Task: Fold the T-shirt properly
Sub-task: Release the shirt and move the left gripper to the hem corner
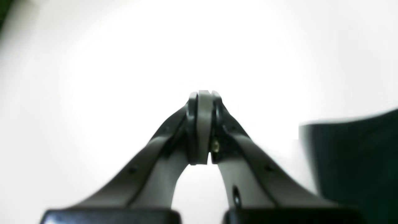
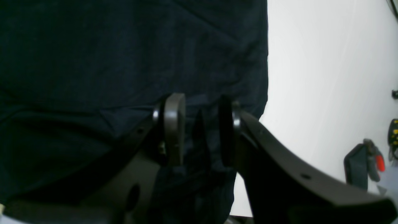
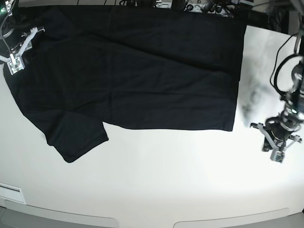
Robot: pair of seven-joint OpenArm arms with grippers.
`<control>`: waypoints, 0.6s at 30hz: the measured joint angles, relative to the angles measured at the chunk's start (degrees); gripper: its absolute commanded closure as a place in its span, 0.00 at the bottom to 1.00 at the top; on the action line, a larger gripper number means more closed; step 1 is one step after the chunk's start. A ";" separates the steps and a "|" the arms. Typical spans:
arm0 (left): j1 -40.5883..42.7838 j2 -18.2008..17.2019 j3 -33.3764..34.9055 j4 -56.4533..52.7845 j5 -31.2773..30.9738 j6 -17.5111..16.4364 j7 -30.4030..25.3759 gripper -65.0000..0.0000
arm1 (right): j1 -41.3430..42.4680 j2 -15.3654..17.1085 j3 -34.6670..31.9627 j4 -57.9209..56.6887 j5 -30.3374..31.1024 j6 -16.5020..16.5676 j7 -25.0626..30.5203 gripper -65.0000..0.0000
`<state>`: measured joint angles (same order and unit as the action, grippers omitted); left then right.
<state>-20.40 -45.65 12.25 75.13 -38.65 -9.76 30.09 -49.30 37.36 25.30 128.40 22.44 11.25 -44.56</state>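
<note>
The black T-shirt lies spread flat across the far half of the white table, one short sleeve pointing to the front left. My right gripper is at the shirt's far left edge. In the right wrist view this gripper is open, its jaws apart over the T-shirt, with a raised ridge of cloth in the gap. My left gripper is over bare table, right of the shirt's straight edge. In the left wrist view this gripper is shut on nothing, with the T-shirt off to its right.
Cables and small gear crowd the table's far edge. A dark object with a red part lies on the table beyond the shirt in the right wrist view. A white label sits at the front left corner.
</note>
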 measured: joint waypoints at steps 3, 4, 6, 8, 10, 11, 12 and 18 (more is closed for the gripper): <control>-4.15 3.08 -6.10 -10.75 -16.26 -8.15 10.47 0.71 | 0.00 -0.35 0.00 0.02 0.02 -0.81 0.00 0.67; -5.31 3.19 -6.34 -13.44 -19.39 -9.18 13.14 0.57 | -0.02 -0.55 0.00 0.02 0.04 -1.40 -0.02 0.67; -6.82 3.39 -6.01 -17.86 -22.53 -13.09 16.28 0.47 | -0.04 -0.55 0.00 0.00 0.04 -1.64 -0.02 0.67; -6.88 3.98 -3.87 -20.28 -24.96 -13.68 17.49 0.47 | -0.04 -0.55 0.00 0.02 0.04 -1.66 0.00 0.67; -6.38 5.38 -1.11 -22.12 -25.38 -13.77 17.75 0.47 | -0.07 -0.57 0.00 0.02 0.02 -1.66 0.39 0.67; -6.27 6.05 -0.11 -22.73 -27.26 -14.56 17.16 0.47 | -0.04 -0.50 0.00 0.02 0.04 -1.64 0.57 0.67; -6.67 6.62 1.05 -23.12 -27.19 -14.75 17.40 0.47 | -0.02 -0.55 0.00 0.02 0.04 -1.66 1.09 0.67; -7.72 9.46 5.25 -26.23 -29.66 -15.82 16.83 0.47 | -0.07 -0.55 0.00 0.02 0.02 -1.66 1.20 0.67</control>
<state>-28.12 -36.18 17.50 48.90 -68.31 -25.58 46.92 -49.36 36.82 25.30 128.42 22.46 9.58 -43.35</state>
